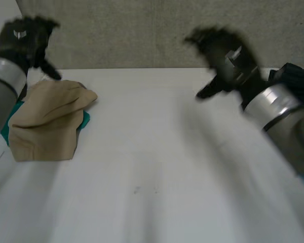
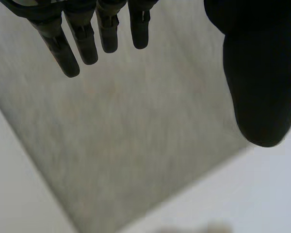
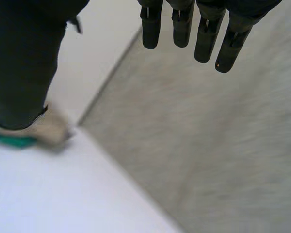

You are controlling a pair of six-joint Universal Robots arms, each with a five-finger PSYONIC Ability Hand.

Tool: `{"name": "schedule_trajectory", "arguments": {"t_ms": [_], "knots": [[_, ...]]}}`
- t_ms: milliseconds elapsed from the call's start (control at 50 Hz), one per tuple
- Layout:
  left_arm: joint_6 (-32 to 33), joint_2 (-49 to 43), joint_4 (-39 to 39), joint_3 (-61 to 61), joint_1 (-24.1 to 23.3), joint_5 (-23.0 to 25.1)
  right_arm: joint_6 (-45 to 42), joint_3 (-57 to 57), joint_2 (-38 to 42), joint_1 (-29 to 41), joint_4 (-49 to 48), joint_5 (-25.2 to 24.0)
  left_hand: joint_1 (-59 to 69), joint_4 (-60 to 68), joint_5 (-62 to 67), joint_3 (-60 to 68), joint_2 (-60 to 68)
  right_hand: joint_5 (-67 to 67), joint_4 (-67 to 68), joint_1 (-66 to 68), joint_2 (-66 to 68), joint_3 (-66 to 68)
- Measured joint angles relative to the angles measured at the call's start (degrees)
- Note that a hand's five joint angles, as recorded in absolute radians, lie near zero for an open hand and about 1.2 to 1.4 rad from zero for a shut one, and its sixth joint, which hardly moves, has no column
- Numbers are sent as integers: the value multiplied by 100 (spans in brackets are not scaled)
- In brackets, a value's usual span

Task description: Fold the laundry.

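Left hand (image 1: 25, 40) upper left of frame, fingers straight, holding nothing. Right hand (image 1: 225, 55) upper right, fingers spread, empty. Tan cloth (image 1: 48, 121) at left, lying on teal cloth (image 1: 85, 119), white table (image 1: 157, 167).

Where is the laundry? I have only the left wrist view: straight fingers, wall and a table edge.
Observer: A tan cloth lies crumpled on a teal cloth at the left side of the table, close to the left hand.
Operator: Is the right hand holding anything?
Observer: No. The right hand hangs above the table's right side, fingers straight, holding nothing.
Operator: Anything else to fold?
Observer: A dark heap, perhaps cloth, lies at the table's far right, beyond the right arm.
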Motion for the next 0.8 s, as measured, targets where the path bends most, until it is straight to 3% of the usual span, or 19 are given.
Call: {"name": "schedule_trajectory", "arguments": {"t_ms": [40,80,140,200,280,300,380,400,620,680,720,800], "knots": [[305,-201,-35,-46,197,137,-76,180,82,153,-1,-69,0,0,0,0,0,0,0,0,0,0],[1216,-801,-120,-75,637,409,-492,626,397,444,37,-122,0,0,0,0,0,0,0,0,0,0],[2016,-1403,-166,11,943,559,-914,895,599,523,87,-42,0,0,0,0,0,0,0,0,0,0],[2570,-2045,-169,251,1123,642,-1294,1139,708,526,128,102,4,5,2,4,12,0,0,0,0,0],[2830,-2637,-150,602,1213,685,-1570,1397,751,507,150,243,526,472,473,428,503,0,0,0,0,0],[2836,-2758,-132,698,1220,692,-1635,1504,754,499,153,277,704,611,606,557,656,0,0,0,0,0],[2666,-3037,53,972,1202,709,-1695,1753,747,479,152,311,4234,4712,4495,4532,4742,0,0,0,0,0],[2619,-3059,109,999,1192,711,-1696,1785,746,474,151,313,4426,4932,4704,4788,4940,0,0,0,0,0],[1899,-2273,1097,706,619,670,-1635,1867,692,240,72,406,4876,5628,5203,5316,5519,0,0,0,0,0],[1398,-1606,1319,463,-21,678,-1608,1795,664,87,53,640,5156,5654,5351,5405,5561,0,0,0,0,0],[1337,-1531,1331,440,-108,680,-1601,1778,657,54,52,699,5158,5654,5374,5427,5572,0,0,0,0,0],[800,-1005,1356,140,-1087,758,-1547,1653,612,-199,52,1144,5158,5654,5401,5513,5619,0,0,0,0,0]]}}
